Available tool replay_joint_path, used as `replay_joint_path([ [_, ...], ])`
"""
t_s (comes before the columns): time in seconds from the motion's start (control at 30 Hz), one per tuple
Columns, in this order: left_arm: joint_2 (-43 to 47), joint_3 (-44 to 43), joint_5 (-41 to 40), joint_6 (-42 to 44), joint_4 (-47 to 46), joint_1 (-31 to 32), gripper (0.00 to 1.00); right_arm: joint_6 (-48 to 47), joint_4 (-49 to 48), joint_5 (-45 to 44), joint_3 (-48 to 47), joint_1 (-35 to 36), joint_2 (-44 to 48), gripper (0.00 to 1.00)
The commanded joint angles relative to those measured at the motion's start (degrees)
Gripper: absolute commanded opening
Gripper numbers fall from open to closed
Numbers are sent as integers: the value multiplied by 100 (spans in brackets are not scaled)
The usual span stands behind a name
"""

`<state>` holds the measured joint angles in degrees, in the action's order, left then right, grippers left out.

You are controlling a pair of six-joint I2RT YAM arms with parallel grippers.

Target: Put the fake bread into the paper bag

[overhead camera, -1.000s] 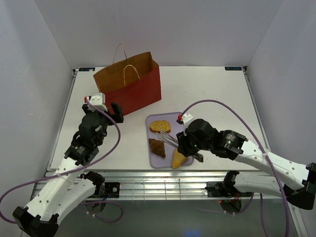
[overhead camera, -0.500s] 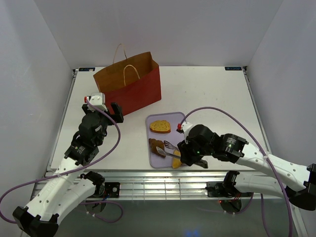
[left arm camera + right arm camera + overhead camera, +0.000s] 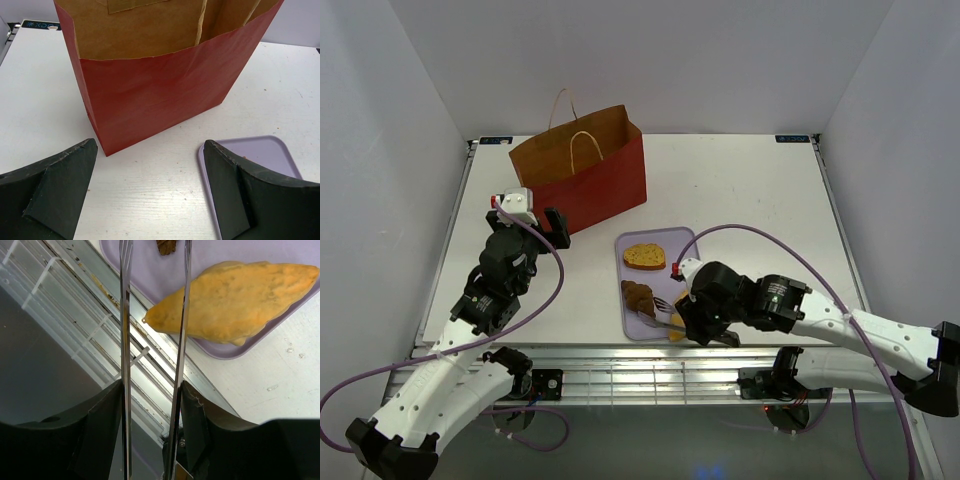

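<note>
Golden, tapered fake bread is lying on the tray as the right gripper, clamping tongs, is retreating nearward; left gripper gaping empty.

2 white arms with black joints carry purple cables.

You're looking at a white counter boxed in by plain pale walls on three sides, evenly lit. Aluminium rails run along its near edge, above a dark surface.
</note>
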<state>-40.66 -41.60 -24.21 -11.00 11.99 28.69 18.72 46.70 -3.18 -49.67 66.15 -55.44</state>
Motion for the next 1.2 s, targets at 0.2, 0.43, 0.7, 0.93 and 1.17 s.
replay_joint_path([
  [0.2,59,12,-5,20,-12,23,98,88,-319,-244,124,82,-380,54],
  [0.43,76,3,30,11,-12,23,98,158,-442,-359,159,82,-520,53],
  [0.7,85,12,39,19,-12,23,98,202,-451,-412,1,82,-714,49],
  [0.93,85,12,48,11,-21,23,98,211,-416,-385,-157,82,-863,38],
  [1.17,103,12,56,11,-21,23,98,299,-425,-447,-368,82,-714,33],
])
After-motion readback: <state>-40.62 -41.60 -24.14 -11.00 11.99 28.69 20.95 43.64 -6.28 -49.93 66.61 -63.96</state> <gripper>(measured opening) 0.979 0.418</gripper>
